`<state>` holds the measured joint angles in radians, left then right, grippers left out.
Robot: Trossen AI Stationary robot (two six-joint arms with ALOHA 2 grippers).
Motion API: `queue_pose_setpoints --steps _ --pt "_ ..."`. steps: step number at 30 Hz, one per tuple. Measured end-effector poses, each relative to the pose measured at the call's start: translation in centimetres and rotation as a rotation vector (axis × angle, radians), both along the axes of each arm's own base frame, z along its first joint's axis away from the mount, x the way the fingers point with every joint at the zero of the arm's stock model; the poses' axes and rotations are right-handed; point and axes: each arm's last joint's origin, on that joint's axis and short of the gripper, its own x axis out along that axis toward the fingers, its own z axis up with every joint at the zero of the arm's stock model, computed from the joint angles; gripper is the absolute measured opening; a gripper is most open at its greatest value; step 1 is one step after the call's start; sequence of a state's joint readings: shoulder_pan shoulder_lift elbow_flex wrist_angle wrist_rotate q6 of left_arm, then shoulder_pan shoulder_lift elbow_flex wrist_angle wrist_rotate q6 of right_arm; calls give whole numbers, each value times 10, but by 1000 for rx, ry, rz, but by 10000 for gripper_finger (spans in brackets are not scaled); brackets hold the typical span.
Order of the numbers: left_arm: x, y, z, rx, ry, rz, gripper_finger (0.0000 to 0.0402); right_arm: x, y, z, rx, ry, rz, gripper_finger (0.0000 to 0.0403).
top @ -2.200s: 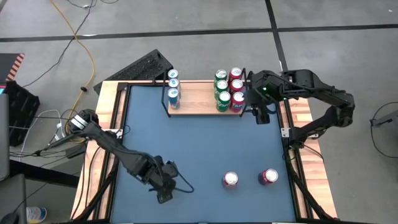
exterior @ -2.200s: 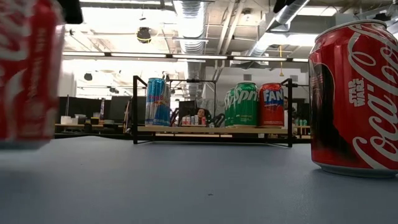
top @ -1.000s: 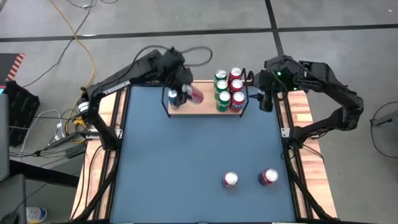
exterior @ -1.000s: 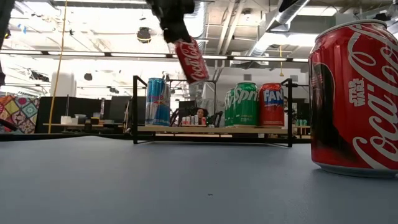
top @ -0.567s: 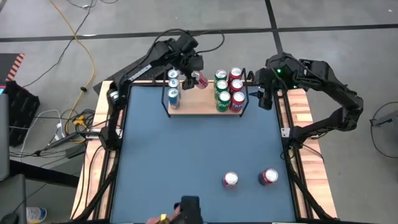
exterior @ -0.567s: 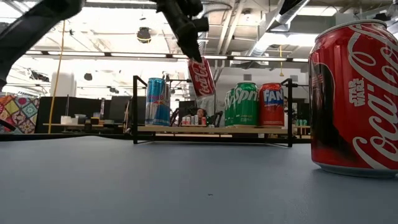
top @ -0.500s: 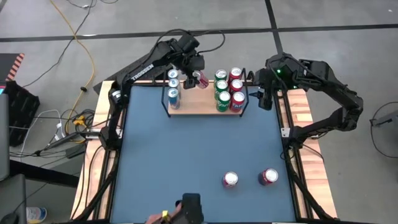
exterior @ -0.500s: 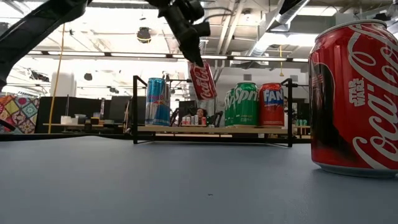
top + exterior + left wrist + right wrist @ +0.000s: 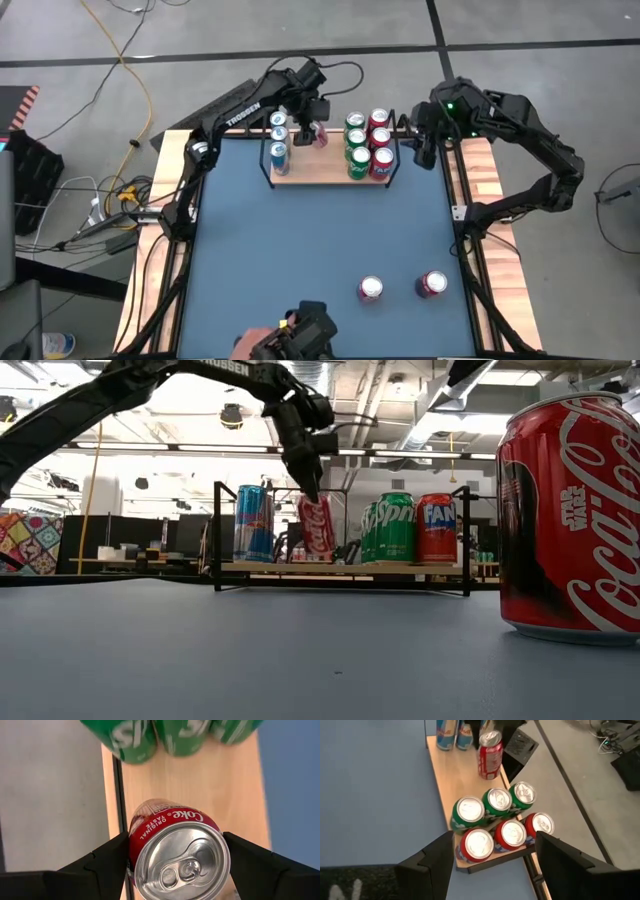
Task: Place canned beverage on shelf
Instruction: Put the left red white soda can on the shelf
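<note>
We judge the main risk to be a topple: the red cola can (image 9: pixel 318 526) leans in the low view, with its base just at the shelf (image 9: pixel 330 172) board, so if we let go before it stands flat it could tip against the blue cans (image 9: pixel 279 138) beside it or roll toward the green cans (image 9: pixel 356 140); a second risk is the back edge, because the left wrist view shows the can close to the shelf's black wire rim, and a release there could drop it off the board behind; a third is our own fingers, which could drag the can over as they spread and lift.

The left gripper (image 9: pixel 318 130) is clamped round the red cola can near its top, one dark finger on each side as the left wrist view shows, the jaws standing wide only because the can fills them; it holds the can over the open middle of the shelf, between the blue cans at one end and the green and red cans (image 9: pixel 381 140) at the other.

The right gripper (image 9: pixel 424 152) waits just beside the shelf's far end, past the red cans, with its jaws spread and nothing between them.

Two more red cans, one (image 9: pixel 371 289) and the other (image 9: pixel 431 284), stand on the blue table top (image 9: pixel 300 250), well apart from the shelf, not yet moved.
</note>
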<state>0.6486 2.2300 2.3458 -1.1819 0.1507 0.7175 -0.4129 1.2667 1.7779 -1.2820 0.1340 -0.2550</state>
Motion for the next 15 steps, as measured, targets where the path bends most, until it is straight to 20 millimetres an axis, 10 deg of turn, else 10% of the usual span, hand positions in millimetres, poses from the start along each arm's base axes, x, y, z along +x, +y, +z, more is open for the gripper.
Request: queue_pose_setpoints --steps 15 --pt "-4 8 -5 0 -3 -29 270 3 -2 0 1 -8 -4 260"
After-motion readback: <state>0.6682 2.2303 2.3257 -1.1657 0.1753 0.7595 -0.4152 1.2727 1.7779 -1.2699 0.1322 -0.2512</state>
